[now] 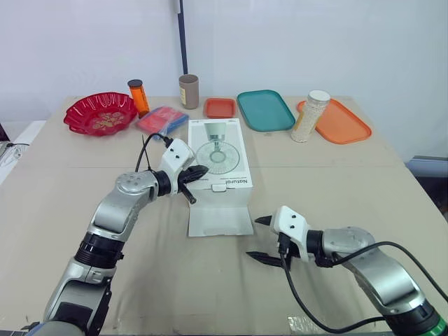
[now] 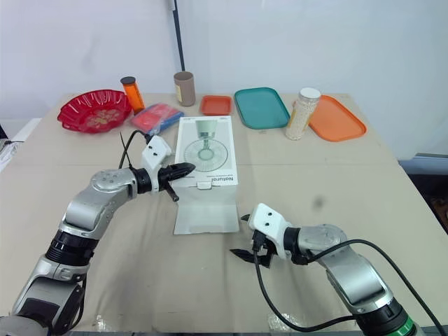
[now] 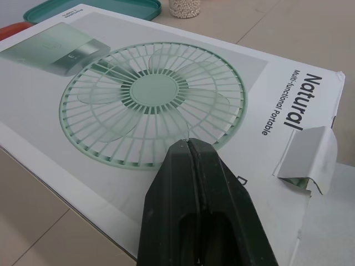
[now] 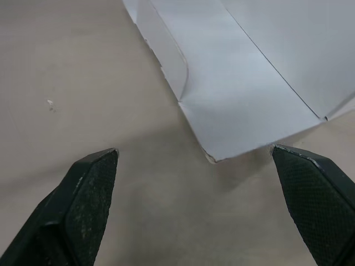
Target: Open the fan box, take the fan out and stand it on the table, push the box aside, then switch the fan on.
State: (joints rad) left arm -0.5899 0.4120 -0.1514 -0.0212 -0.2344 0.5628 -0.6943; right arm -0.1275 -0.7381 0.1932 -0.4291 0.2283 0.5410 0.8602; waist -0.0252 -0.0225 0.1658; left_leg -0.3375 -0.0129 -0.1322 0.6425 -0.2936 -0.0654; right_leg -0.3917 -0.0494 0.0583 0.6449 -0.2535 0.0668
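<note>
Beige tabletop [image 1: 350, 182], white fan box [image 1: 218, 154] lying flat, front flap [image 1: 219, 215] folded open, left tool [image 3: 190, 144] pressed together over the printed top, right tool [image 1: 255, 238] spread apart beside the flap.

Part of fan box [image 1: 217, 150] behind left end effector [image 1: 199, 173]

My table [image 1: 336, 189]: beige top, box in the middle, a row of things at the far side.

I see the fan box [image 1: 218, 155] lying face-up at centre, its open flap flat on the table toward 6 o'clock. Running from 10 to 2 o'clock: red bowl [image 1: 100, 113], orange bottle [image 1: 138, 96], blue-and-red packet [image 1: 162, 120], brown cup [image 1: 188, 91], small orange tray [image 1: 220, 108], teal tray [image 1: 264, 109], jar of white grains [image 1: 309, 115], large orange tray [image 1: 339, 122]. I cannot tell whether the jar touches that tray.
</note>
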